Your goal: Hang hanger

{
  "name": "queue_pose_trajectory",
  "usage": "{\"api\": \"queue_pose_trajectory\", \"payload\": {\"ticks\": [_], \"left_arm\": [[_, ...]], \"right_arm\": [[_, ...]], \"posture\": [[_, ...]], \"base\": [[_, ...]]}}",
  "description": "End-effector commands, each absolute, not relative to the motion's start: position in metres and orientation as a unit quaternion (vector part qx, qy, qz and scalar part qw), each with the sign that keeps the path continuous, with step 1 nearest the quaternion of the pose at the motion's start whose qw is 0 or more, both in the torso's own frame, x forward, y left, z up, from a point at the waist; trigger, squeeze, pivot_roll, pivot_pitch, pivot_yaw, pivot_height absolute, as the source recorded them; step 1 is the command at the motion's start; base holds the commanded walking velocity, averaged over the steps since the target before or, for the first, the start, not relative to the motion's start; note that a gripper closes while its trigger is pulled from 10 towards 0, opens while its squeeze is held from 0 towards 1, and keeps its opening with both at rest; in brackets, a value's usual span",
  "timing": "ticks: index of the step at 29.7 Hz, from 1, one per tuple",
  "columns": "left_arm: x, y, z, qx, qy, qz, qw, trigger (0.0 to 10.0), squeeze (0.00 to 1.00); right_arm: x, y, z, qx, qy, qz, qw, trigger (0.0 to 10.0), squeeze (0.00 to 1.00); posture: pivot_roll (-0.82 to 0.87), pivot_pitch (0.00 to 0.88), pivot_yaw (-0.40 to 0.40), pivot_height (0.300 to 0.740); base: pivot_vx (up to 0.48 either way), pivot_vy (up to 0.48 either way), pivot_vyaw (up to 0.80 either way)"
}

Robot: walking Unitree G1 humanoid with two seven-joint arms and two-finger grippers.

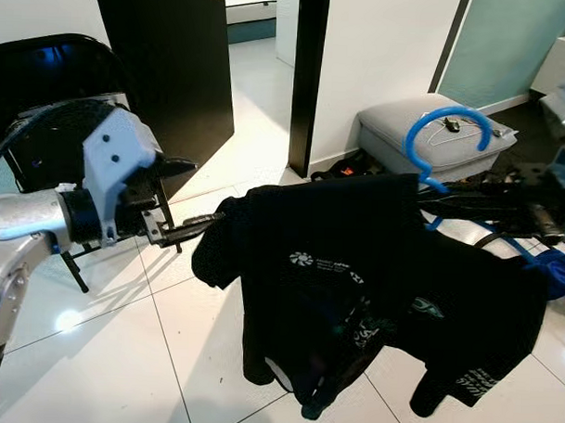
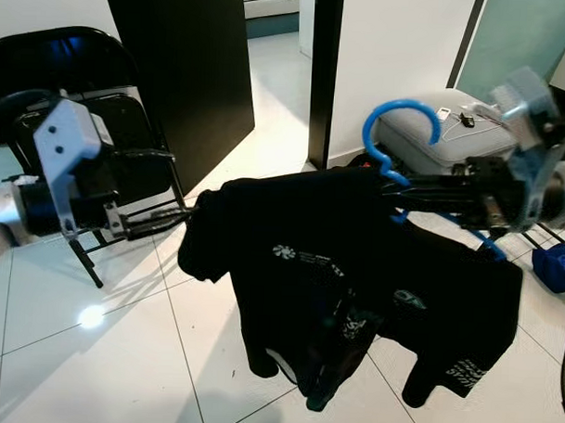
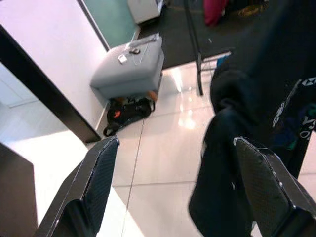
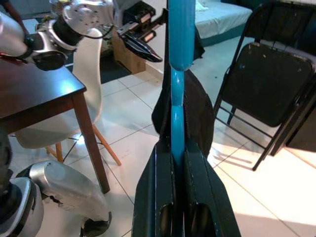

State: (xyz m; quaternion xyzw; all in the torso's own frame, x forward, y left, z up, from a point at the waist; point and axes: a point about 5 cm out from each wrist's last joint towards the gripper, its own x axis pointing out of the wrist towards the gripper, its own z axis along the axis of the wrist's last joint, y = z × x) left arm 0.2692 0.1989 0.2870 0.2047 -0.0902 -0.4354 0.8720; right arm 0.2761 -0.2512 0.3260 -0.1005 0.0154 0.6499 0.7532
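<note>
Glossy white floor tiles [image 1: 120,354] run past a dark door [image 1: 167,68] and a grey ottoman [image 1: 424,133]. In front of the ottoman, a blue hanger [image 2: 397,132] carries a black shirt [image 2: 345,279] with small white logos, too blurred to read. The right gripper [image 4: 178,163] is clamped on the hanger's neck. The left gripper [image 3: 177,148], fingers spread wide, holds nothing beside the shirt's sleeve, near a black folding chair [image 2: 127,150].

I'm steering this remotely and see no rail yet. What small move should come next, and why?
Probably keep the right gripper shut on the blue hanger and turn to look for a rail: none shows here. The black shirt is draped on it, and the left gripper is open beside the sleeve.
</note>
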Motion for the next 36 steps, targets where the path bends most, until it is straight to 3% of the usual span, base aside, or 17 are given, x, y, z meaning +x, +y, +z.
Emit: {"api": "queue_pose_trajectory", "payload": {"ticks": [1, 9, 12, 20, 36], "left_arm": [[0.269, 0.203, 0.294, 0.195, -0.104, -0.443, 0.869, 10.0, 0.00], [0.263, 0.197, 0.302, 0.155, -0.127, -0.482, 0.853, 10.0, 0.00], [0.256, 0.193, 0.298, 0.148, -0.114, -0.519, 0.834, 10.0, 0.00], [0.252, 0.193, 0.289, 0.148, -0.085, -0.542, 0.823, 10.0, 0.00], [0.261, 0.191, 0.267, 0.145, -0.048, -0.536, 0.830, 10.0, 0.00]], "right_arm": [[0.270, -0.249, 0.337, -0.114, 0.000, 0.663, 0.740, 10.0, 0.00], [0.268, -0.250, 0.345, -0.113, -0.014, 0.662, 0.740, 10.0, 0.00], [0.267, -0.249, 0.348, -0.113, -0.021, 0.664, 0.739, 10.0, 0.00], [0.266, -0.248, 0.351, -0.110, -0.025, 0.666, 0.737, 10.0, 0.00], [0.259, -0.241, 0.360, -0.111, -0.038, 0.684, 0.719, 10.0, 0.00]], "posture": [[-0.06, 0.017, 0.018, 0.740], [-0.06, 0.017, 0.024, 0.740], [-0.06, 0.018, 0.025, 0.740], [-0.06, 0.018, 0.026, 0.740], [-0.07, 0.018, 0.029, 0.740]], "base": [[0.000, 0.000, 0.00], [0.000, 0.000, 0.00], [0.000, 0.000, 0.00], [0.000, 0.000, 0.00], [0.000, 0.000, 0.00]]}}
